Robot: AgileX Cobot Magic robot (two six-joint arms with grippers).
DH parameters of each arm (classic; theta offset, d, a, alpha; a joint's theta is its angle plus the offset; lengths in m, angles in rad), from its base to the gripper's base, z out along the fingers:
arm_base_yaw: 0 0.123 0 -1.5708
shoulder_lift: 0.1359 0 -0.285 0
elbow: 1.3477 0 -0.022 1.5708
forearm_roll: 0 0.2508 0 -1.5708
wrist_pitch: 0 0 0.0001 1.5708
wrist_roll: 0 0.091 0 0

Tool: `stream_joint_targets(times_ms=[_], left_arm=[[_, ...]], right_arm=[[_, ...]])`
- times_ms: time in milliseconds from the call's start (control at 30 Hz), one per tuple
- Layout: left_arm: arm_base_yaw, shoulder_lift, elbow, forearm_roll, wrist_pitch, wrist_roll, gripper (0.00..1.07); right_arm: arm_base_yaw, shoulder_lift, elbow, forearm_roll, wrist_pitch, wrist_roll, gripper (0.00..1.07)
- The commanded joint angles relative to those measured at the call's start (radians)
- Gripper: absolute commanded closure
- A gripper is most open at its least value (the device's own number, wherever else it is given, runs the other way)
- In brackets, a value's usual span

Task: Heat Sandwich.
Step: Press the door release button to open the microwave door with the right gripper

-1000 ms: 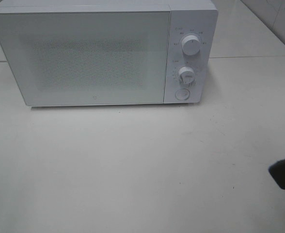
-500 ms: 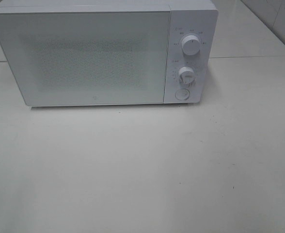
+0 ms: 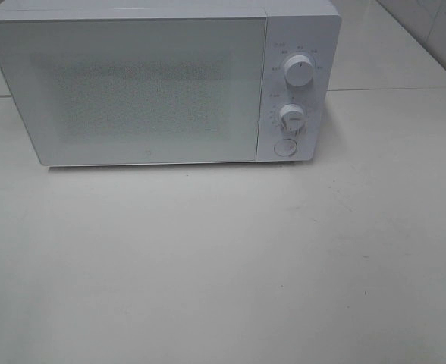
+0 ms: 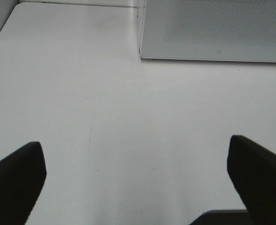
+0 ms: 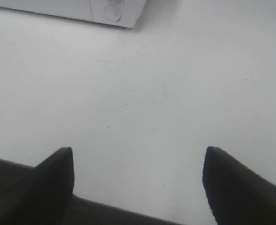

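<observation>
The white table (image 3: 223, 273) fills the room's view, and the white microwave (image 3: 147, 83) sits at its far side, door shut. Where the sandwich is, I cannot tell. The left gripper (image 4: 134, 141) and right gripper (image 5: 138, 149) hover over the tabletop, fingers spread, holding nothing. There are two knobs (image 3: 299, 70) and one button (image 3: 285, 147).

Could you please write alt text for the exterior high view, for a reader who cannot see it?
A white microwave with its door shut stands at the back of a pale table; its right-hand panel has an upper knob, a lower knob and a round button. No sandwich is visible.
</observation>
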Motion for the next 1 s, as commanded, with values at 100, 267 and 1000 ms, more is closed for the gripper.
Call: stream_joint_targets(times_ms=[100, 267, 1000], left_arm=[[0.004, -0.017, 0.001, -0.008, -0.010, -0.002, 0.09], [0.004, -0.017, 0.001, -0.008, -0.010, -0.002, 0.09], [0.004, -0.005, 0.001, -0.008, -0.010, -0.002, 0.09]], right_arm=[[-0.072, -0.090, 0.038, -0.049, -0.068, -0.004, 0.37], [-0.123, -0.149, 0.038, -0.050, -0.068, -0.002, 0.37], [-0.135, -0.146, 0.037, -0.048, -0.069, 0.000, 0.38]])
